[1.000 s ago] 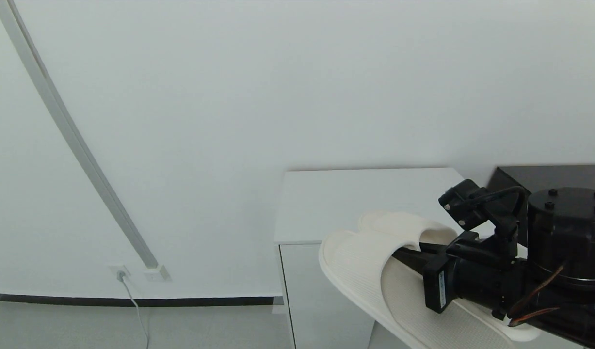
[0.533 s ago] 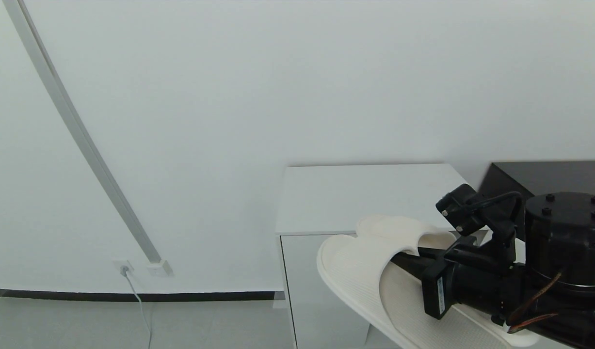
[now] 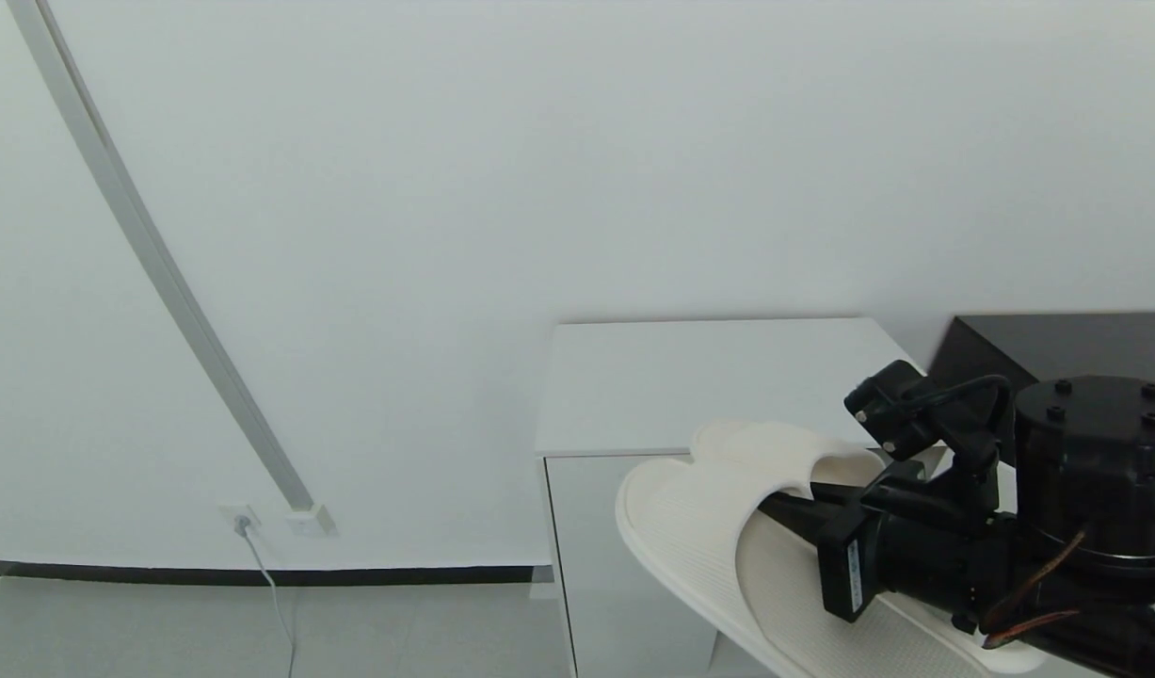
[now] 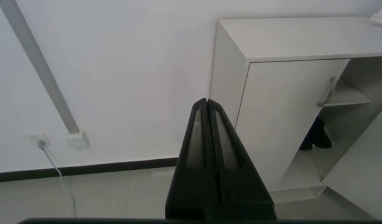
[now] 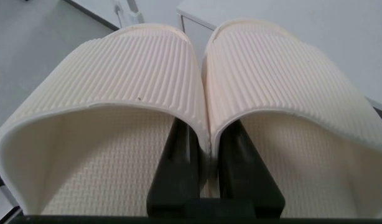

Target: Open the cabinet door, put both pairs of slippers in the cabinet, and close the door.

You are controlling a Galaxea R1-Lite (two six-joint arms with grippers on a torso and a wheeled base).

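A pair of cream slippers (image 3: 690, 518) (image 5: 116, 81) hangs side by side in front of the white cabinet (image 3: 709, 377), held by my right gripper (image 3: 794, 499) (image 5: 206, 149). One finger sits inside each slipper, and the jaws are shut on the two inner walls pressed together. In the left wrist view the cabinet (image 4: 290, 31) has its left door (image 4: 284, 118) closed, while the right side stands open and shows a shelf (image 4: 346, 99) with a dark item (image 4: 315, 134) below it. My left gripper (image 4: 207, 107) is shut and empty, away from the cabinet's left side.
A wall socket with a cable (image 3: 241, 518) and a slanting grey conduit (image 3: 144, 245) are on the wall left of the cabinet. A black block (image 3: 1057, 339) stands right of the cabinet. Bare floor (image 3: 257, 631) lies to the left.
The head camera has shifted a little, so the cabinet and wall sit slightly differently in the picture. The right gripper keeps its hold on the slippers.
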